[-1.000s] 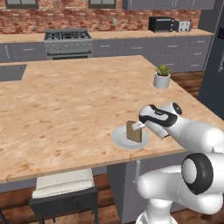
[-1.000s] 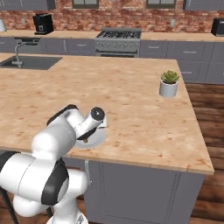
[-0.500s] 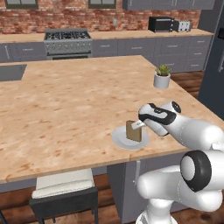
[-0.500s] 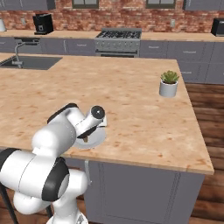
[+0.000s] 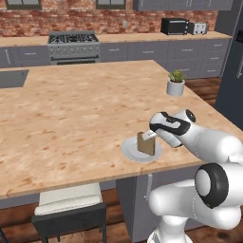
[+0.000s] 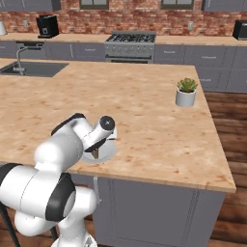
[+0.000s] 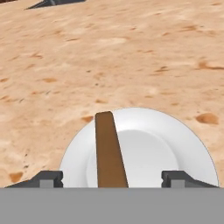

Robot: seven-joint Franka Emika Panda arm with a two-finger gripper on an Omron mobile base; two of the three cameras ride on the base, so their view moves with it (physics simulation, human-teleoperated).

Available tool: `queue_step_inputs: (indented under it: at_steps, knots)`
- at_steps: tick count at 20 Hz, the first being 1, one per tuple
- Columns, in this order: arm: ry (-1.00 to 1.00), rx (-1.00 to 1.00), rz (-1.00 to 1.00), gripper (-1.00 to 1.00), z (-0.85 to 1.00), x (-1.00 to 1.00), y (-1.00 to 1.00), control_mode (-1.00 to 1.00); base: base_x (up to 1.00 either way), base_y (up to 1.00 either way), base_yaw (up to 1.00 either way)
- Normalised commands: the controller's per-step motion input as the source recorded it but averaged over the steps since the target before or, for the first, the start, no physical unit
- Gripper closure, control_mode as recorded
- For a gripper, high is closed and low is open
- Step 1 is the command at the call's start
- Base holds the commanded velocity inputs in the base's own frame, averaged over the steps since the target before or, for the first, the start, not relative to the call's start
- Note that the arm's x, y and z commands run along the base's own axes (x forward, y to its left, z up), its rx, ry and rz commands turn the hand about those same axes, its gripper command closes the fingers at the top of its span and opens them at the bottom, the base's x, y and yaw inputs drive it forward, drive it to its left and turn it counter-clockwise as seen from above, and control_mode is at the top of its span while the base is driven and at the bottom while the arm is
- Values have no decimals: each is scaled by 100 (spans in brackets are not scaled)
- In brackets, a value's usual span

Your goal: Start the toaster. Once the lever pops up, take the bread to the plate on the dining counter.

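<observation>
The bread (image 5: 146, 143) stands on its edge on the white plate (image 5: 130, 151), near the front edge of the dining counter (image 5: 71, 118). My gripper (image 5: 151, 135) hovers right at the slice's top, and it is open. In the hand view the bread (image 7: 108, 148) rises edge-on between the two fingertips (image 7: 50, 178), with a clear gap on each side, over the plate (image 7: 148, 148). From the right base view the plate (image 6: 107, 152) peeks out beside my arm, with a bit of bread (image 6: 96, 154) showing. The silver toaster (image 5: 200, 28) sits far back on the wall counter.
A small potted plant (image 5: 176, 82) stands at the counter's right side. A stool (image 5: 71, 204) is tucked under the front edge. A stove (image 5: 73, 42), a black toaster oven (image 5: 173, 25) and a sink (image 6: 34, 69) lie further back.
The fingers have spread apart and let go of the bread, which stays standing on the plate. The arm has barely moved.
</observation>
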Motion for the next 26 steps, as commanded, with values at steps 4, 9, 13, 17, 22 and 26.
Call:
queue_step_inputs:
  at_steps: [4,9,13,17,22,26]
  knots:
    - [0,0,0,-100,0,0,0,-100,0,0,0]
    - [0,0,0,-100,13,0,0,-100,0,0,0]
    - [0,0,0,-100,17,0,0,-100,0,0,0]
    - [0,0,0,-100,14,0,0,-100,0,0,0]
    - [2,0,0,-100,22,0,0,-100,0,0,0]
    - [12,0,0,-100,47,0,0,-100,0,0,0]
